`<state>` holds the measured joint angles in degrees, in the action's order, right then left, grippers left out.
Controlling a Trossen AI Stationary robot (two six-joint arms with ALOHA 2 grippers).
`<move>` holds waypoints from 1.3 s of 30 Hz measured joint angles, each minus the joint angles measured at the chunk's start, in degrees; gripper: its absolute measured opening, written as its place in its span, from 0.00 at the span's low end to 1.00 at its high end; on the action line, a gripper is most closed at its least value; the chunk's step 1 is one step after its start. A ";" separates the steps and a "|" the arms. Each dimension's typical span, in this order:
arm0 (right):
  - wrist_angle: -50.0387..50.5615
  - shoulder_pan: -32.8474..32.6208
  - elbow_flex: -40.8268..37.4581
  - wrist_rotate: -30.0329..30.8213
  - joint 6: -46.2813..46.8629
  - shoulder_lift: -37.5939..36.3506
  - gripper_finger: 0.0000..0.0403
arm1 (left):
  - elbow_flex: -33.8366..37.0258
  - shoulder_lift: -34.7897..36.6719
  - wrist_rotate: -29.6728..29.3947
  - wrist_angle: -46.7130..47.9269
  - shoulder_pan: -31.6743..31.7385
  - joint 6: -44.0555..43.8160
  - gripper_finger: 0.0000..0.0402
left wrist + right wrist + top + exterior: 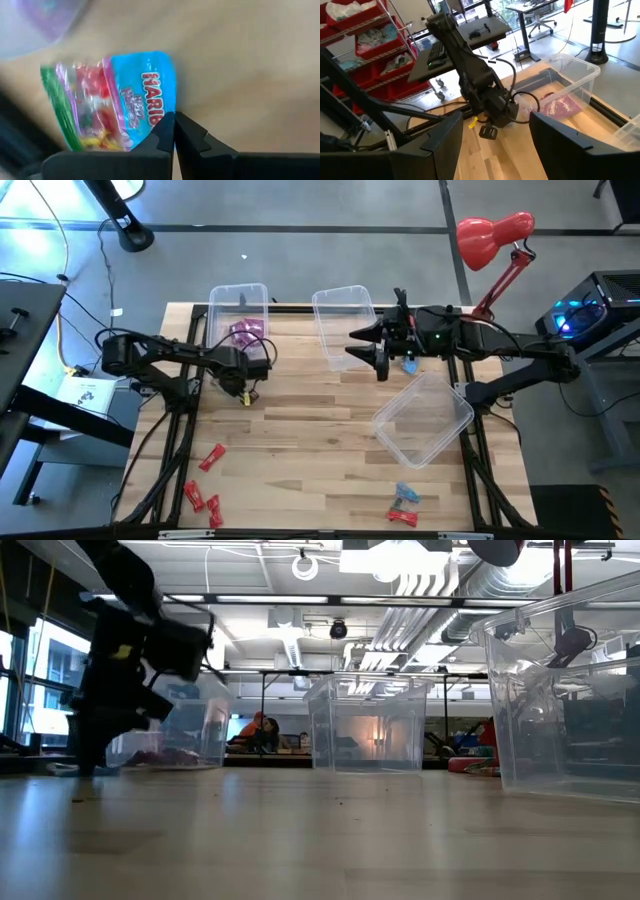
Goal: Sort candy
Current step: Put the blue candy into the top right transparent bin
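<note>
A: Starting from the near edge of the table, what do you see?

B: Some candy is not sorted yet. Red twisted sweets [203, 480] lie at the near left corner, and a blue packet [406, 494] with one red sweet [402, 517] lies at the near right. A little farther, on the right, a clear bin [424, 418] stands turned at an angle.

A: And the arms?

B: The left gripper [246, 392] is low over the wood, just in front of the far left bin [238, 320], which already has purple packets [246, 333] inside. In its wrist view the fingers [165, 135] are pressed together on the corner of a Haribo packet [120, 100]. The packet has a blue side and a clear side.

A: The right arm?

B: The right gripper [381, 352] is beside the middle bin [346, 325] at the far side, with something small and blue [409, 364] under it. In its own view the jaws stand wide apart and hold nothing.

A: So which step is this?

B: I think the left arm is carrying one packet. Next it must bring the packet over the bin of its kind and then open the jaws. The grip is only on a corner, so the packet may swing.
</note>
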<state>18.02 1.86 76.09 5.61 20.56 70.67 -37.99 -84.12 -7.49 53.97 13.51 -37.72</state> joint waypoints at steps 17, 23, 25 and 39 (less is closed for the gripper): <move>0.47 -1.26 0.00 -0.01 -0.75 0.00 0.56 | -17.31 13.17 4.73 -1.51 -15.42 -7.14 0.00; -3.97 -1.25 0.00 0.01 -3.64 0.00 0.56 | -25.78 12.99 -0.81 -9.58 -14.30 -2.36 0.00; -5.55 -1.13 0.00 0.01 -4.17 -0.06 0.56 | -28.41 11.50 -1.24 -13.14 -13.09 0.40 0.00; -9.47 -1.10 0.00 1.72 -6.59 -0.66 0.56 | -48.16 -7.87 -1.79 -25.54 -0.41 19.88 0.00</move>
<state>8.55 0.75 76.09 7.33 13.97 70.02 -86.16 -92.00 -9.28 28.43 13.10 -17.84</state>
